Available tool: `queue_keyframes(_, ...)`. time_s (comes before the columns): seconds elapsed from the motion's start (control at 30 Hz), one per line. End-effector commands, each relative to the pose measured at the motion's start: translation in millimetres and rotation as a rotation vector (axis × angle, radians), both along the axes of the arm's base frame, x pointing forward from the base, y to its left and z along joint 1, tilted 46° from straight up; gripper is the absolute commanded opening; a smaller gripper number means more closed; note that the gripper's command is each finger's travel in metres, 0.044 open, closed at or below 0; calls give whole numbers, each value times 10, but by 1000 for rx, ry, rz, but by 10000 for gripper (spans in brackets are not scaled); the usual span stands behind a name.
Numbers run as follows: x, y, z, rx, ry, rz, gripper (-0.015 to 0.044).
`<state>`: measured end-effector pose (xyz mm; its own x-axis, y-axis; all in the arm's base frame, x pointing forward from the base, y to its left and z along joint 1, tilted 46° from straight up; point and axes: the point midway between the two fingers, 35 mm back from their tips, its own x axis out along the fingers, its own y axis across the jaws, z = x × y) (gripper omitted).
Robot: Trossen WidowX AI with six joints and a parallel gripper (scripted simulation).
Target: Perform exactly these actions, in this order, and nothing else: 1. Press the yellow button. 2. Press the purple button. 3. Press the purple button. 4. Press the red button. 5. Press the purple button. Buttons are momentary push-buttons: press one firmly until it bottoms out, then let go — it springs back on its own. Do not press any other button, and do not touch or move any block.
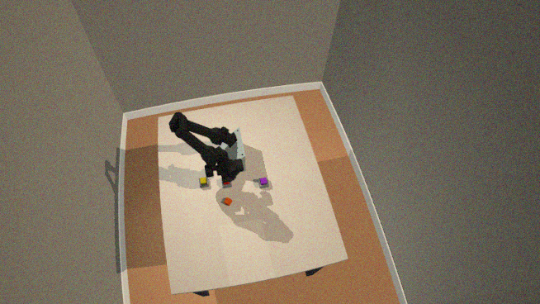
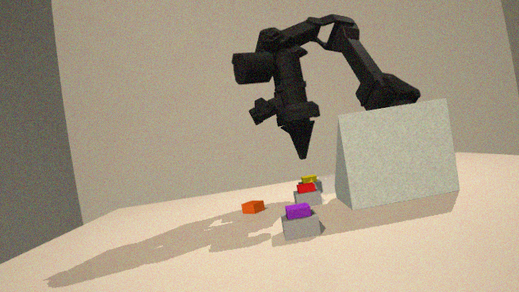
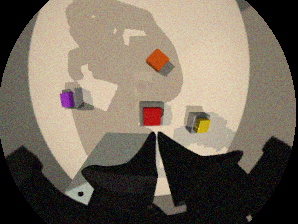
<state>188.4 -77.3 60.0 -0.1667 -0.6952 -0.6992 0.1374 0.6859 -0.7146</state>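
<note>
My gripper [image 2: 302, 158] [image 3: 155, 134] is shut with nothing between its fingertips. It hangs above the red button [image 2: 306, 188] [image 3: 152, 116], with a clear gap in the exterior view. The red button [image 1: 226, 182] is partly hidden by the arm in the top view. The yellow button [image 1: 203, 181] [image 2: 309, 178] [image 3: 202, 125] stands to one side of it, at the right in the wrist view. The purple button [image 1: 263, 181] [image 2: 298, 211] [image 3: 67, 100] stands on the other side, at the left in the wrist view. All three caps stand raised on grey bases.
An orange block [image 1: 227, 201] [image 2: 252, 207] [image 3: 157, 60] lies on the table [image 1: 289, 223], beyond the red button in the wrist view. A pale grey-green stand [image 2: 397, 159] [image 1: 240, 142] under the arm's base rises beside the row of buttons.
</note>
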Motion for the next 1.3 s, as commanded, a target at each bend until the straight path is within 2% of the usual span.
queue_keyframes(0.0, 80, 250, 262, 2, -19, 5, 20)
queue_keyframes(0.27, 198, 361, 173, 7, -21, 6, 20)
queue_keyframes(0.5, 617, 952, -393, 18, -25, 8, 20)
queue_keyframes(0.73, 743, 1503, -1083, 11, -26, 5, 20)
queue_keyframes(1.03, 742, 1500, -1122, 11, -26, 5, 20)
queue_keyframes(1.17, 677, 1157, -1474, 10, -27, 5, 20)
queue_keyframes(1.27, 653, 1087, -1539, 9, -27, 5, 20)
